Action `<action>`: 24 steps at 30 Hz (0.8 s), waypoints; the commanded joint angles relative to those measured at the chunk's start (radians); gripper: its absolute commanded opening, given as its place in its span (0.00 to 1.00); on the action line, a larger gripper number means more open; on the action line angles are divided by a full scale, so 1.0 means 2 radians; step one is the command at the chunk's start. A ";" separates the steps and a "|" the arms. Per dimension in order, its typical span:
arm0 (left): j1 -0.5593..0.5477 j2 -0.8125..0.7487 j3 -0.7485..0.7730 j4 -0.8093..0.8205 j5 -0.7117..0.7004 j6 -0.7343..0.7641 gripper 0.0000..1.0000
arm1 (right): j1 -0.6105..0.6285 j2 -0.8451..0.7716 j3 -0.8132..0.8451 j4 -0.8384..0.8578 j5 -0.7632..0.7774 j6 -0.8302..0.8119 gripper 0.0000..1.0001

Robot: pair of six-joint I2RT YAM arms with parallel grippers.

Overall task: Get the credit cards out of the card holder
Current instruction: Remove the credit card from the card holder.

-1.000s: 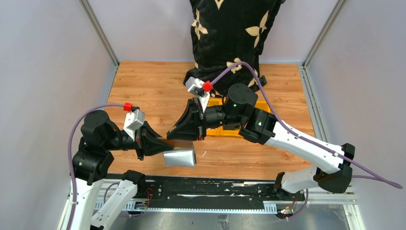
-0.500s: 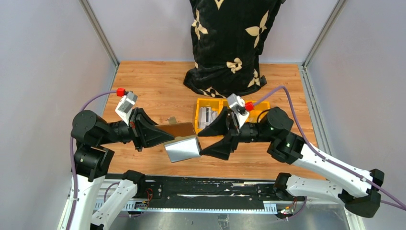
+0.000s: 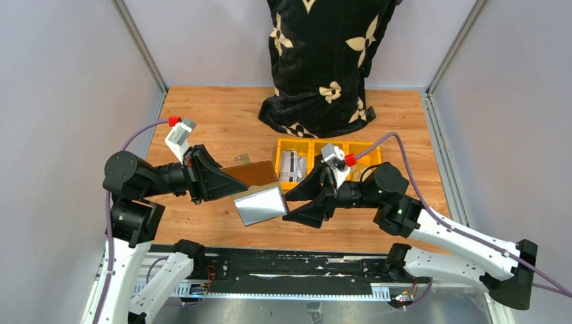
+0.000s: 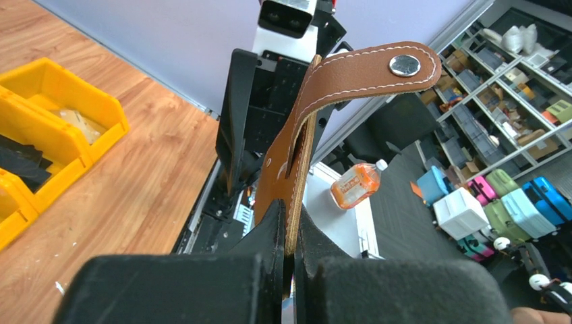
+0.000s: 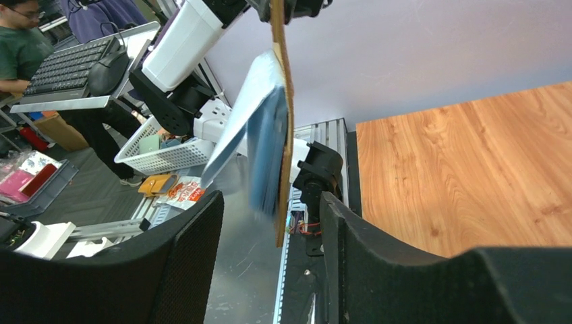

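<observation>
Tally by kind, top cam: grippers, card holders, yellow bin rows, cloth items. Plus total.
grippers: 2 (left gripper, right gripper)
card holder: 1
yellow bin row: 1
black patterned cloth: 1
total: 5

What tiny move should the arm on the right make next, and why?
Probably ease the right end effector forward and close it on the grey layers, likely the credit cards. Its jaws stand open on either side of the card holder, which the left end effector clamps by its brown flap, so a pull afterwards should slide them out.
</observation>
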 commanded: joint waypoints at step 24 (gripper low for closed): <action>-0.002 0.065 -0.010 0.091 0.002 -0.078 0.00 | -0.022 0.027 0.025 -0.007 0.021 -0.056 0.26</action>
